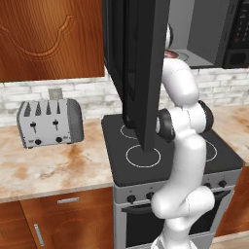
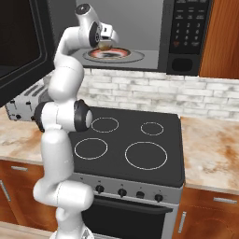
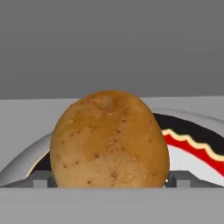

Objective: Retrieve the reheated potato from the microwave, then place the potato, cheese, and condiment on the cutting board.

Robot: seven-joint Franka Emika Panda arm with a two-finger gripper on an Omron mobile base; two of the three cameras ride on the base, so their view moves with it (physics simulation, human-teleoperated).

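Note:
The microwave (image 2: 186,37) hangs above the stove with its door (image 1: 141,73) swung wide open. Inside, the golden-brown potato (image 3: 109,140) is held just above a round plate (image 3: 192,144) with a red and black rim. My gripper (image 2: 106,44) reaches into the cavity and is closed on the potato, with one fingertip (image 3: 41,178) on each side, gripping its flanks. The potato is lifted off the plate. The cheese, condiment and cutting board are out of view.
The open door juts out over the black stove top (image 2: 130,140), left of my arm. A grey toaster (image 1: 48,121) stands on the marbled counter (image 1: 53,170) at the left. More counter (image 2: 210,149) lies right of the stove. The microwave keypad is at the right.

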